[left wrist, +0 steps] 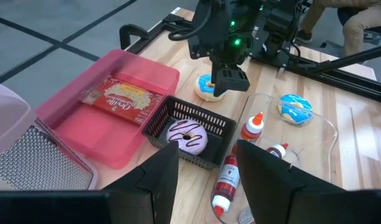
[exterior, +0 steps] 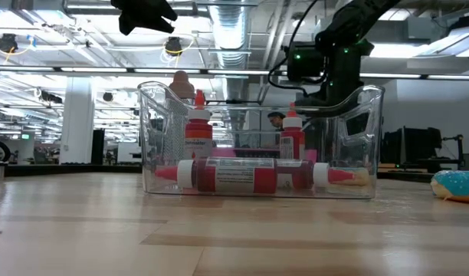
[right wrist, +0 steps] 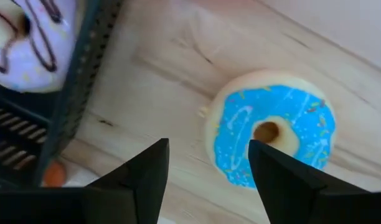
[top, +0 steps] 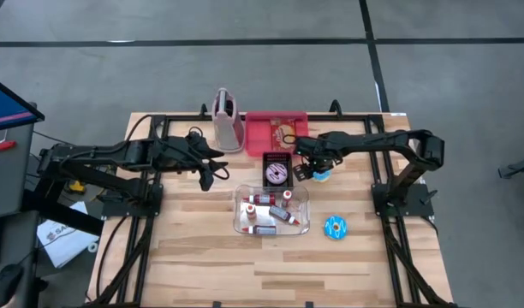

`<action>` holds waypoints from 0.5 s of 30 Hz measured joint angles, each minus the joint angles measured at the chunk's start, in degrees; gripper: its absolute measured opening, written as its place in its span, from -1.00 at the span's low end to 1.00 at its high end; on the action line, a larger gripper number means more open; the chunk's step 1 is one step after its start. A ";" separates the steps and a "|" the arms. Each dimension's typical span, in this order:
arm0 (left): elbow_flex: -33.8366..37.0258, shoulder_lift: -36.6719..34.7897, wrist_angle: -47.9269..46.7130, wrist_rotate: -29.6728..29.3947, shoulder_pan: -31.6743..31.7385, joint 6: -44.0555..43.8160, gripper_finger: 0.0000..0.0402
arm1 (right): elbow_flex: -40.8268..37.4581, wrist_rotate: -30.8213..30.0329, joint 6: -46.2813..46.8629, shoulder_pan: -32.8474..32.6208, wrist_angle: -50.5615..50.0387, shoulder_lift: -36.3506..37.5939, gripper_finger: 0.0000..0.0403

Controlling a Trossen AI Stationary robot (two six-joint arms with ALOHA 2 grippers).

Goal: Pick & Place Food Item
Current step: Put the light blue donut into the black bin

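Observation:
A blue-iced donut (right wrist: 271, 137) lies flat on the wooden table, just right of a black wire basket (top: 277, 159) that holds a purple-iced donut (top: 277, 174). My right gripper (right wrist: 206, 180) is open and points down over the gap between the basket and the blue donut; it touches nothing. The blue donut also shows in the high view (top: 321, 176) and in the left wrist view (left wrist: 208, 87). My left gripper (top: 207, 177) is open and empty, left of the basket and raised above the table. A second blue donut (top: 335, 227) lies nearer the front right.
A clear bin (top: 241, 224) with several red sauce bottles stands in front of the basket. A pink tray (top: 260, 137) with a popcorn packet (top: 283, 132) sits behind it, and a pink grater (top: 228, 120) stands at the tray's left. Bare wood lies toward the near edge.

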State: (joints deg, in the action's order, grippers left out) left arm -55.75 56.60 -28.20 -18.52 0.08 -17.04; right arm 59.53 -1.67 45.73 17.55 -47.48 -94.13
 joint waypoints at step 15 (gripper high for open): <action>0.00 0.00 -0.05 0.18 0.00 0.11 -0.22 | -1.70 -0.11 -0.28 0.67 0.00 0.02 0.05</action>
State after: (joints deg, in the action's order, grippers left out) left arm -55.75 56.60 -28.25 -18.35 0.08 -16.93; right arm 57.82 -1.78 45.45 18.22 -47.48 -94.11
